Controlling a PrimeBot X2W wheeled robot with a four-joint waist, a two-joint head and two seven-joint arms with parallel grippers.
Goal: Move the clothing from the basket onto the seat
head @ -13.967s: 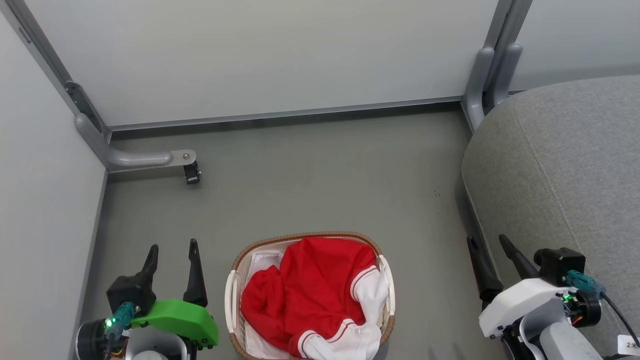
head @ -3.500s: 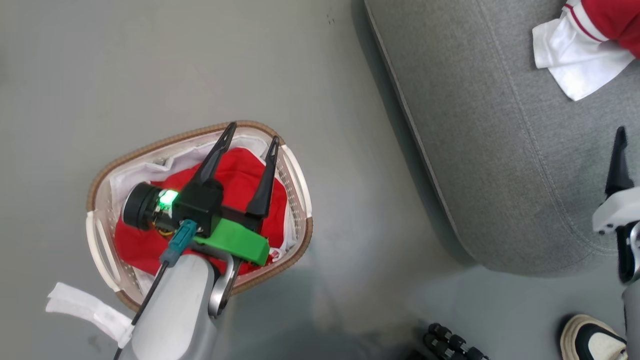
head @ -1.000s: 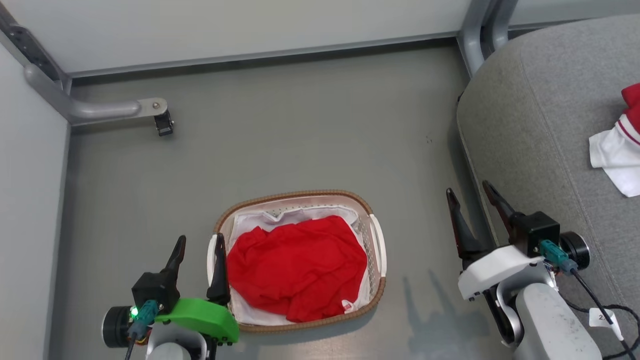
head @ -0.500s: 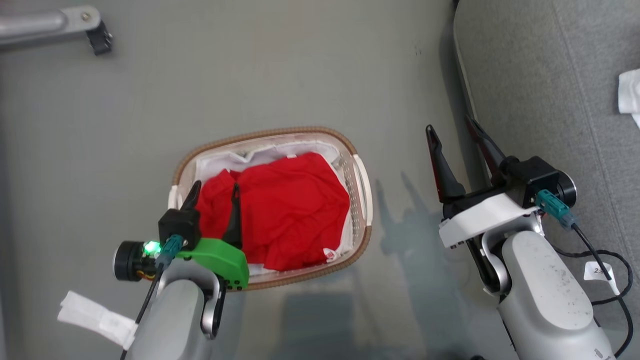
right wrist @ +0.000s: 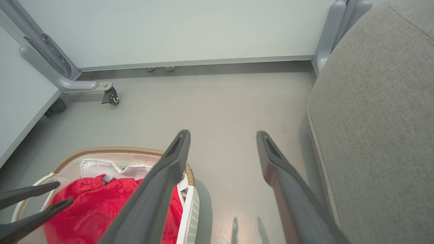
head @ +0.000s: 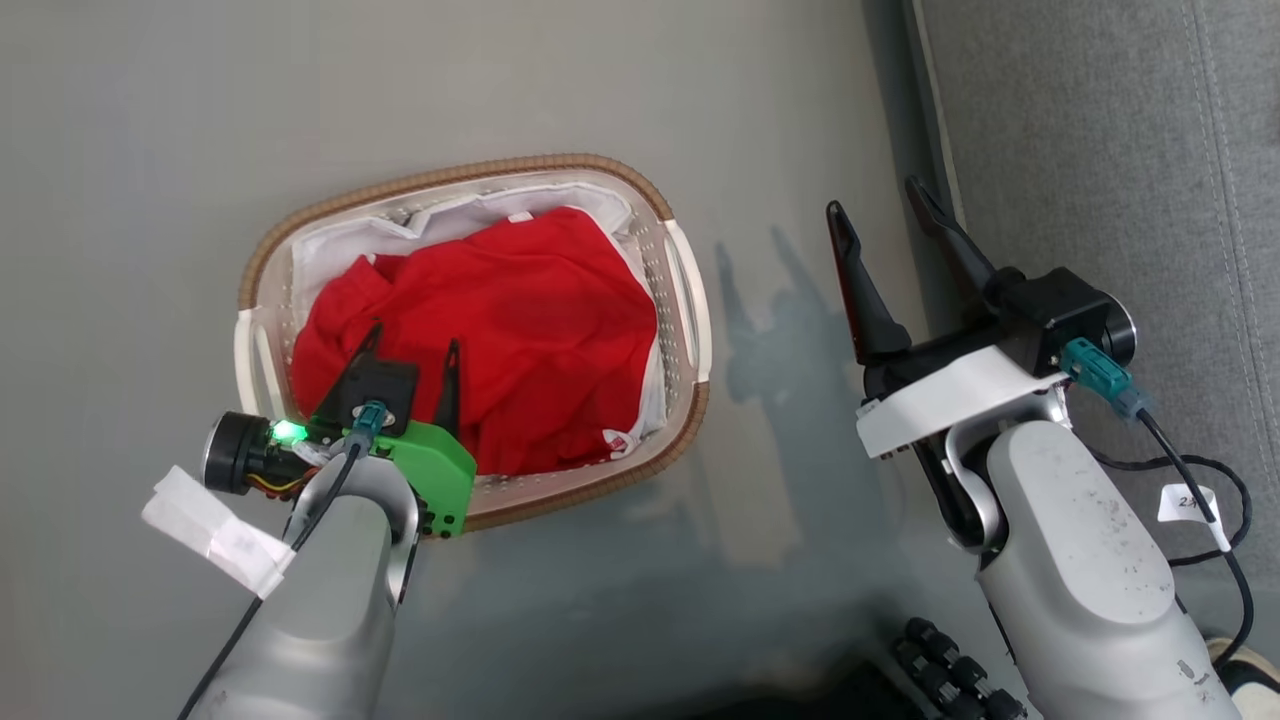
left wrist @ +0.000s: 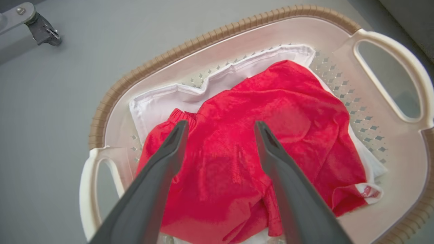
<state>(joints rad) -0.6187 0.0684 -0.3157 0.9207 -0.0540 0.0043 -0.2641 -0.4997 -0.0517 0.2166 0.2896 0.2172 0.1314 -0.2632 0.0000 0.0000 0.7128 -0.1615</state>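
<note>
Left gripper (head: 412,340) hangs low over the clothing (head: 520,320), its 2 fingers (left wrist: 162,169) spread wide with nothing between them; whether the tips touch the red cloth I cannot tell. The clothing lies bunched in the basket (head: 470,168). Right gripper (head: 875,200) is likewise wide open and empty, over bare floor (head: 150,120) between basket and seat (head: 1100,150). The step in hand looks like the reach for a pick. Next, the left fingers need to press into a thick fold and close on red cloth, not the white cloth (head: 340,235) beneath, then lift clear of the rim and swing right to the seat. The right arm (head: 1080,560) stands in that path and may have to give way; a caster (left wrist: 40,25) sits well off.
</note>
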